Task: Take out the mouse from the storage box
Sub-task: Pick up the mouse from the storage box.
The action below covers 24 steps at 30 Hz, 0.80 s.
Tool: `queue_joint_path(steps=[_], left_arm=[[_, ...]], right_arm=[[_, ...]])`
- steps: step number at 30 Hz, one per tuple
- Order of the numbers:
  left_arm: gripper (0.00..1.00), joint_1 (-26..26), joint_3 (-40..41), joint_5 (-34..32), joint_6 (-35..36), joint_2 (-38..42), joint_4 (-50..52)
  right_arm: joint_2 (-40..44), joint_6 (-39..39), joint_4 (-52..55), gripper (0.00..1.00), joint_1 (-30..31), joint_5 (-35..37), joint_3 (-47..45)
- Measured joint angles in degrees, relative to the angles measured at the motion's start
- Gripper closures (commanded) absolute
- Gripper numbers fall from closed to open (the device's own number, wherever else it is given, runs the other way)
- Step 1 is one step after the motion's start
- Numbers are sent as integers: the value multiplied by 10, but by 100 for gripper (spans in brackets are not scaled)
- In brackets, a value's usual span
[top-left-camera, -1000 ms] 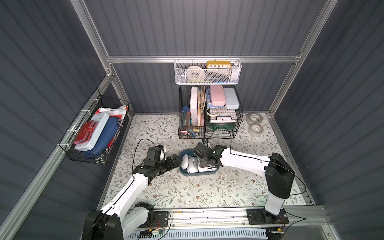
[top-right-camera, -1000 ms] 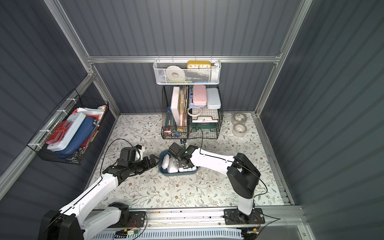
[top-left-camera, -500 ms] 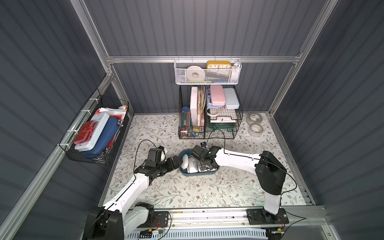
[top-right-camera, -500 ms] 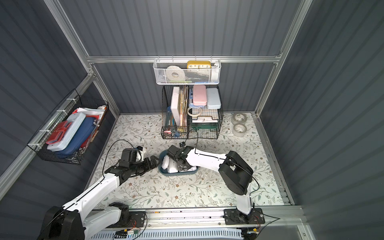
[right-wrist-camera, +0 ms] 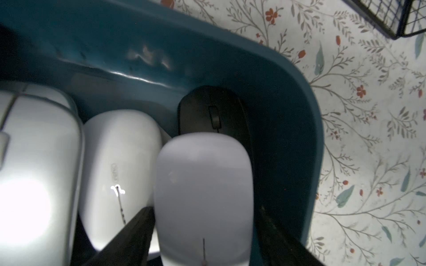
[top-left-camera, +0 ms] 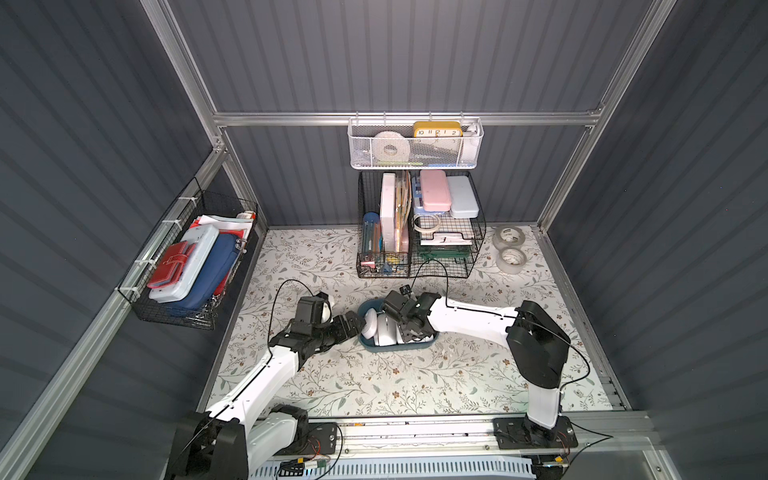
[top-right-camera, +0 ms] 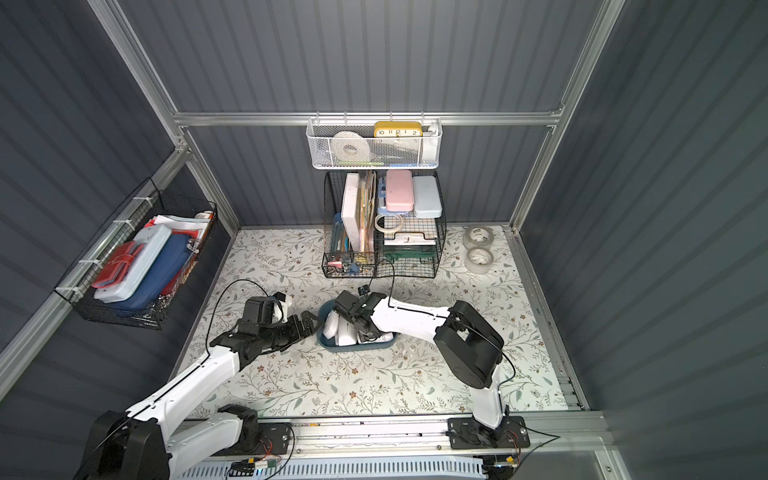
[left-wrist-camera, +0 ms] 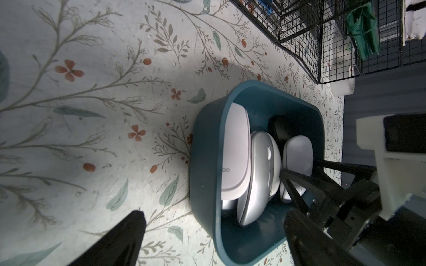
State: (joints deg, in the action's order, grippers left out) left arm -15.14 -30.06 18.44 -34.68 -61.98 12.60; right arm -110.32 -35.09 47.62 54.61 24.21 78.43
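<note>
A storage box (top-left-camera: pixel 390 348) sat near the middle of the table (top-left-camera: pixel 374 382). At least five mice (left-wrist-camera: pixel 260 172) lay inside it: four side by side, and a black one partly behind the rightmost mouse (right-wrist-camera: pixel 202 195). The right hand (top-left-camera: pixel 409 332) was down in the box's right end, its fingers (right-wrist-camera: pixel 138 230) on either side of that mouse. The left hand (top-left-camera: pixel 351 326) was just beside the box's left wall. Two wire baskets (top-left-camera: pixel 476 232) stood side by side at the back edge, behind the box, with a mesh basket (top-left-camera: pixel 415 160) hung on the wall above them. Two tape rolls (top-left-camera: pixel 511 259) lay near the back right corner, one before the other. A side basket (top-left-camera: pixel 174 307) hung on the left wall, beyond the left edge.
</note>
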Motion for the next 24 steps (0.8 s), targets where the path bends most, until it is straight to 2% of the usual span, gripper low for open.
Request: queue_joint_path(steps=[7, 17, 24], left_arm=[[1, 0, 3, 0, -1, 0, -2], [1, 0, 6, -1, -2, 1, -2], [1, 0, 7, -3, -2, 2, -2]], right_arm=[[-1, 0, -18, 34, -11, -10, -2], [-2, -1, -22, 30, -15, -15, -2], [-2, -7, -30, 40, -17, -21, -3]])
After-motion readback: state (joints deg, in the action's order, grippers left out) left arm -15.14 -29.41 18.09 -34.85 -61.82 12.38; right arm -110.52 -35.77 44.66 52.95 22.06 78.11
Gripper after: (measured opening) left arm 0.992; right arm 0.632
